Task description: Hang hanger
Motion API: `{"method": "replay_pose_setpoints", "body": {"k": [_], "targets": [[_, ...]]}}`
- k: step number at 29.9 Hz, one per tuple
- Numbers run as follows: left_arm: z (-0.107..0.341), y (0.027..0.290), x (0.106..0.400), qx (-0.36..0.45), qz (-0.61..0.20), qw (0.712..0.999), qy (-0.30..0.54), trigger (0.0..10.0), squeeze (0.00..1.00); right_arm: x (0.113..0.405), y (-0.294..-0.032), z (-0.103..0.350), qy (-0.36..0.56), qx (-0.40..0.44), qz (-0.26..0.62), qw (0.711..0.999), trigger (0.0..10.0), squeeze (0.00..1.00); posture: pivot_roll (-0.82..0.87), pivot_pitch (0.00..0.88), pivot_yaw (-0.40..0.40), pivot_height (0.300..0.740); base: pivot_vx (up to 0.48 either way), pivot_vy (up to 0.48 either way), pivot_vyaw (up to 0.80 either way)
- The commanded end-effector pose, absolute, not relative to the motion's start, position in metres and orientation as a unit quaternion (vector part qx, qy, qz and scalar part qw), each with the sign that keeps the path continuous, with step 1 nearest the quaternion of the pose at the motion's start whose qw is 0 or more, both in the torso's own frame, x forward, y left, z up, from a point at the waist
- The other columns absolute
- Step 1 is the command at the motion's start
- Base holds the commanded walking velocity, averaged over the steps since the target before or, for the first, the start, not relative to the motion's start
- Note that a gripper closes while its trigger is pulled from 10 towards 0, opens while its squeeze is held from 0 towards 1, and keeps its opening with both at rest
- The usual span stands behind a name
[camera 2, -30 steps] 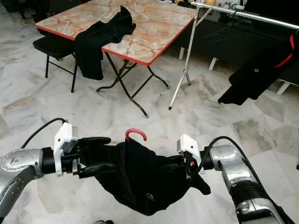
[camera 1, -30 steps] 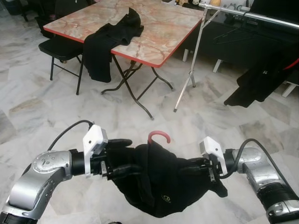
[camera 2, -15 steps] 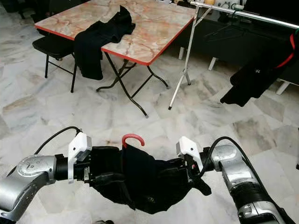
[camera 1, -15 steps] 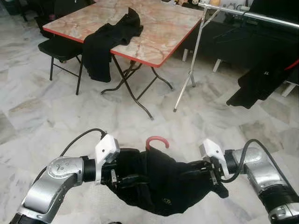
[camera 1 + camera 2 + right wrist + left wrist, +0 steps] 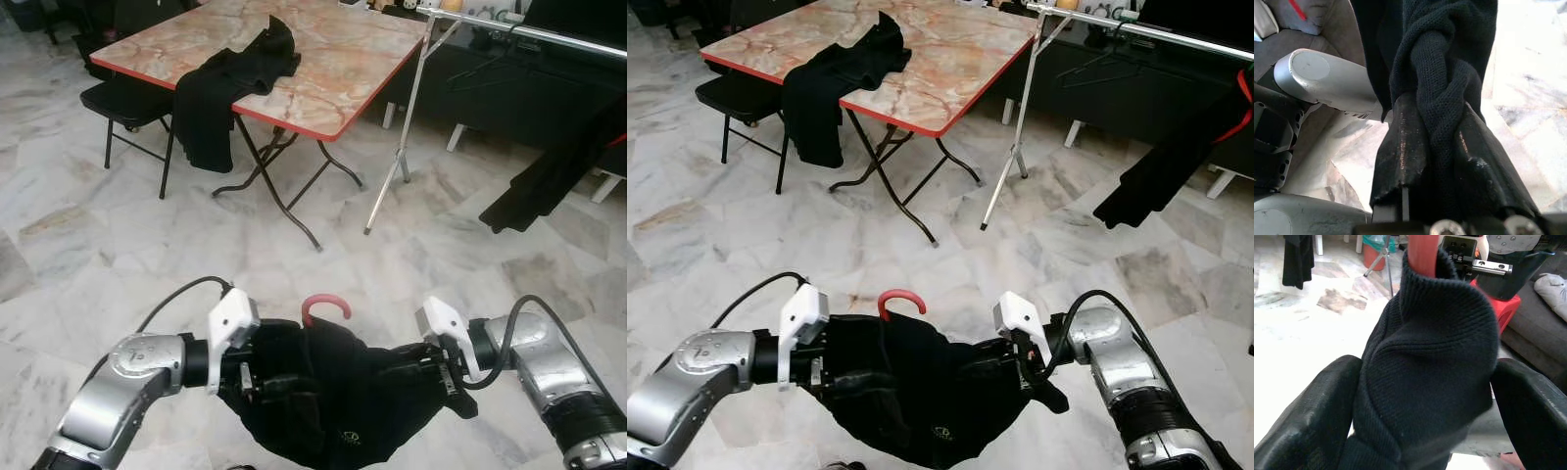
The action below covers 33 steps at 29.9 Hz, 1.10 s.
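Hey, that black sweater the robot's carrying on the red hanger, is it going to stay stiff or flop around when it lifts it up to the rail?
Probably floppy: the black sweater sags in a deep belly between the left gripper and the right gripper. It likely compresses easily, since the knit bunches between the fingers. The red hanger hook looks rigid, so it should keep its shape.

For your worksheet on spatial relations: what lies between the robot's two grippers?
In the left eye view, a black garment on a red hanger spans from the left gripper to the right gripper.
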State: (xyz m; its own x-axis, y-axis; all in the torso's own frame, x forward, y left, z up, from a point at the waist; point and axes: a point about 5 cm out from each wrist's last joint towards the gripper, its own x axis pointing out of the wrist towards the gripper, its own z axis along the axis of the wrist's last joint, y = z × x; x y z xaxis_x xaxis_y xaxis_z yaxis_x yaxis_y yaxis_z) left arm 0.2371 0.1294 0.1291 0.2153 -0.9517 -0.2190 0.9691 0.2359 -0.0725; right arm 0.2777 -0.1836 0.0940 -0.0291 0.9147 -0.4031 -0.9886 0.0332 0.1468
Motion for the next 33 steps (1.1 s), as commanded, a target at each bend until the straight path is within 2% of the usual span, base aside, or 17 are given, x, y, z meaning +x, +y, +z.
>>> {"method": "replay_pose_setpoints", "body": {"k": [1, 10, 11, 12, 13, 14, 15, 33], "targets": [[0.1252, 0.1228, 0.2325, 0.041, -0.633, 0.764, 0.118, 10.0, 0.00, 0.2802, -0.1754, 0.1058, 0.160, -0.090, 0.700, 0.690, 10.0, 0.00, -0.01, 0.109, -0.028, 0.740, 0.000, 0.000, 0.00], [0.1199, 0.1182, 0.2310, 0.039, -0.635, 0.761, 0.128, 10.0, 0.00, 0.2776, -0.1700, 0.1087, 0.153, -0.088, 0.710, 0.682, 10.0, 0.00, -0.02, 0.112, -0.027, 0.740, 0.000, 0.000, 0.00], [0.1187, 0.1181, 0.2300, 0.039, -0.636, 0.760, 0.132, 6.9, 0.00, 0.2777, -0.1701, 0.1089, 0.153, -0.088, 0.709, 0.682, 10.0, 0.00, -0.02, 0.112, -0.027, 0.740, 0.000, 0.000, 0.00], [0.1173, 0.1182, 0.2291, 0.040, -0.636, 0.759, 0.135, 4.7, 0.00, 0.2777, -0.1704, 0.1093, 0.153, -0.088, 0.709, 0.683, 10.0, 0.00, -0.02, 0.113, -0.027, 0.740, 0.000, 0.000, 0.00], [0.1173, 0.1182, 0.2291, 0.040, -0.636, 0.759, 0.135, 4.7, 0.00, 0.2777, -0.1704, 0.1093, 0.153, -0.088, 0.709, 0.683, 10.0, 0.00, -0.02, 0.113, -0.027, 0.740, 0.000, 0.000, 0.00], [0.1171, 0.1185, 0.2293, 0.040, -0.634, 0.761, 0.135, 3.0, 0.00, 0.2778, -0.1706, 0.1094, 0.153, -0.088, 0.709, 0.683, 10.0, 0.00, -0.01, 0.113, -0.027, 0.740, 0.000, 0.000, 0.00], [0.1169, 0.1190, 0.2293, 0.039, -0.632, 0.761, 0.137, 0.0, 0.00, 0.2778, -0.1708, 0.1094, 0.154, -0.088, 0.708, 0.684, 10.0, 0.00, -0.01, 0.113, -0.026, 0.740, 0.000, 0.000, 0.00], [0.1163, 0.1189, 0.2266, 0.030, -0.638, 0.756, 0.143, 0.0, 0.00, 0.2806, -0.1689, 0.1112, 0.149, -0.086, 0.704, 0.689, 10.0, 0.00, -0.01, 0.107, -0.025, 0.740, 0.000, 0.000, 0.00]]}}
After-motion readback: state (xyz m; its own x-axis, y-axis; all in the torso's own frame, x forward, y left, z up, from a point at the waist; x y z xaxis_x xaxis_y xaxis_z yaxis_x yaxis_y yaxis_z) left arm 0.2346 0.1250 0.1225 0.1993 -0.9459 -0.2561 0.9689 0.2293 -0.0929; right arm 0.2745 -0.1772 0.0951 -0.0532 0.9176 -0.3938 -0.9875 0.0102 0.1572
